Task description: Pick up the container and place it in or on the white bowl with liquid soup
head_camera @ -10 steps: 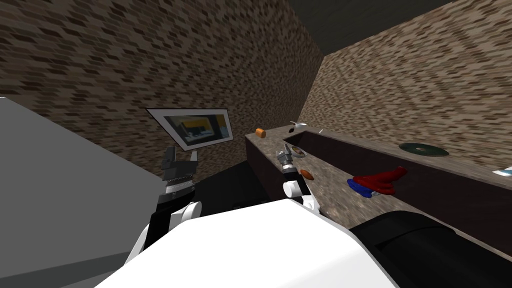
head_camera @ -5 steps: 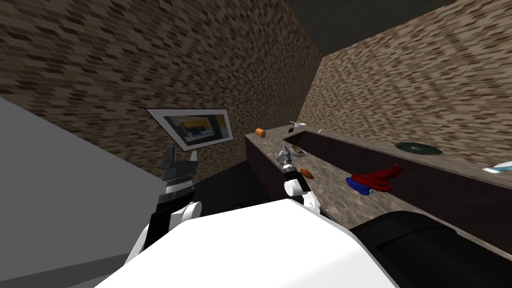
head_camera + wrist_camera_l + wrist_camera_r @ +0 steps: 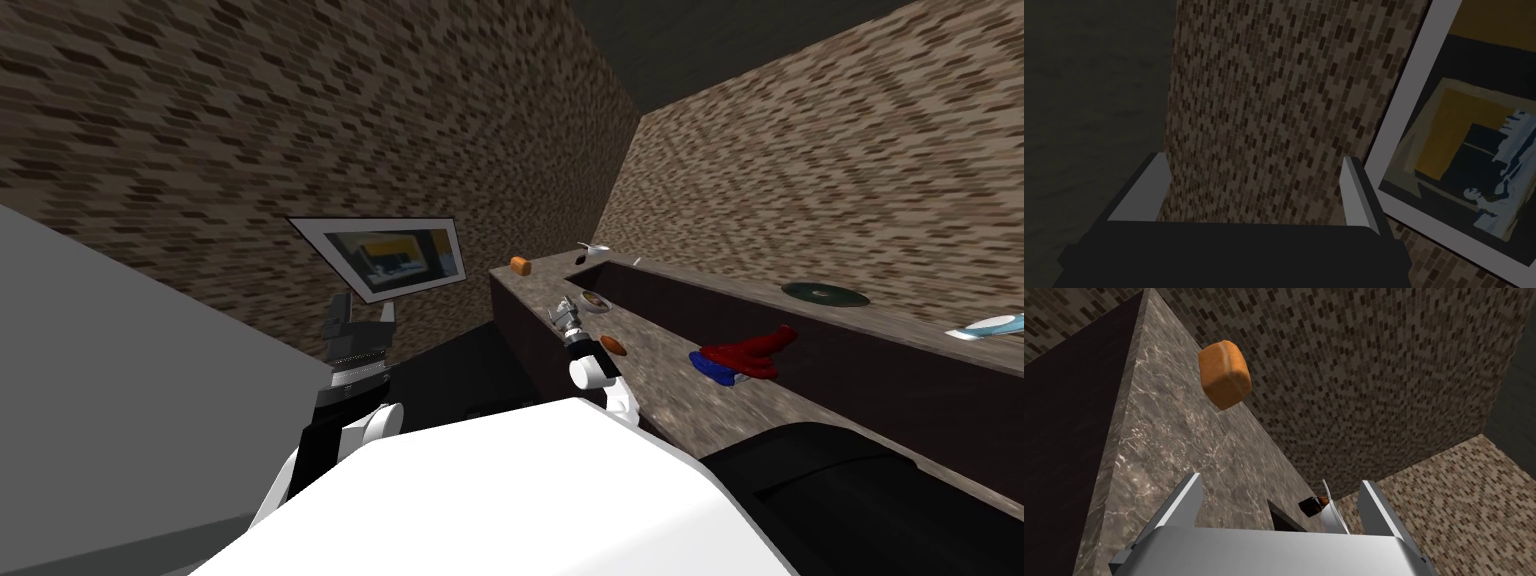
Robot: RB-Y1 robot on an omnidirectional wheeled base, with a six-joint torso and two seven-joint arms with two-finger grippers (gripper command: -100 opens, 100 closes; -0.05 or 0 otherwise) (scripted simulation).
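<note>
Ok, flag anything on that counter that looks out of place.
The crumpled red and blue cloth lies heaped on the brown marble counter, apparently lapping over the edge of its long dark recess. Nothing looks spilled or broken.

The brown marbled counter [image 3: 662, 352] carries a shallow bowl [image 3: 597, 300]. An orange block [image 3: 520, 265] sits at the bowl's 10 o'clock and a brown oval [image 3: 613, 346] at its 5 o'clock. A red-and-blue cloth [image 3: 745, 357] lies at the oval's 3 o'clock, with a dark green disc [image 3: 825, 294] at the cloth's 2 o'clock.
</note>
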